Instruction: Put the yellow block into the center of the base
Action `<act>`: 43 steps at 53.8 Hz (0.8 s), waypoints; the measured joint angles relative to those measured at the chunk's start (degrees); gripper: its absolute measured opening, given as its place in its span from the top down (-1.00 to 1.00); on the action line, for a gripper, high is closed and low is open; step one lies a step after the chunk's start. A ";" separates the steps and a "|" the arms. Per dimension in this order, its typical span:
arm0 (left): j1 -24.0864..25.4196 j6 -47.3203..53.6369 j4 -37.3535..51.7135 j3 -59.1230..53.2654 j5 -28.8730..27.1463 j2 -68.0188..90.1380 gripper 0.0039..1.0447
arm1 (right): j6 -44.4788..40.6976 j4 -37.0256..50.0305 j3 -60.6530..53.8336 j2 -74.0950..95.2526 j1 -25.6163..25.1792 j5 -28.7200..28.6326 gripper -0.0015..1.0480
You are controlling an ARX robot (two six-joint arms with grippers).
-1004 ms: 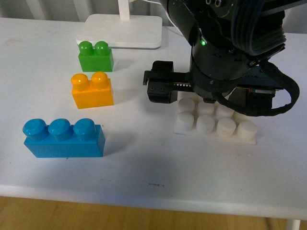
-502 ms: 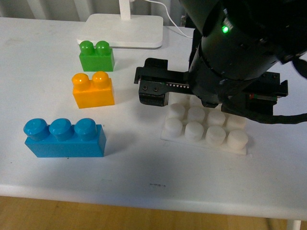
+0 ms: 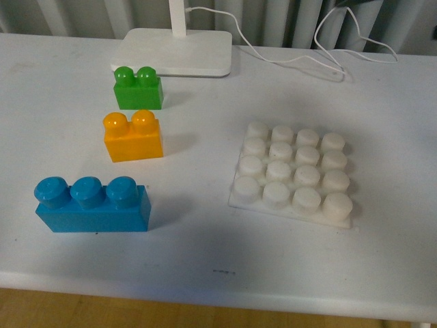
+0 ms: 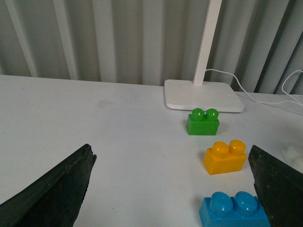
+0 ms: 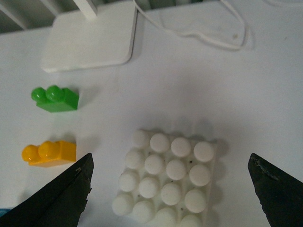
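Front view first: neither arm shows here, just the table (image 3: 205,266). The yellow block (image 3: 133,137) sits upright on the left side, studs up, with the green brick (image 3: 138,87) just beyond it on the far side and the blue brick (image 3: 92,203) nearer and a bit further left. None of the three touch. The base (image 3: 293,174) lies flat, well apart to the right, all sixteen studs bare. The lamp foot (image 3: 174,51) and its cable (image 3: 293,58) run along the far edge.

Left wrist view: the left gripper (image 4: 169,151) hangs over bare table with its jaws spread wide, nothing between them. The yellow block (image 4: 226,157) is ahead, untouched.

Right wrist view: the right gripper (image 5: 169,161) hovers above the base (image 5: 165,182), jaws also wide apart and empty. The yellow block (image 5: 49,153) sits off to the left in the scene.

My take: it's hard, hollow plastic, so light and stiff, with smooth sides that could slip. I'd pinch the two long flat faces below the studs. The gaps to green and blue look fairly tight for fingers; the lane right towards the base is wide open. The table's near edge is well clear.
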 joint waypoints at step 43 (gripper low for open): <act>0.00 0.02 0.00 0.00 0.02 0.00 -0.89 | -14.82 21.99 -31.32 -44.52 -22.73 -5.77 -0.43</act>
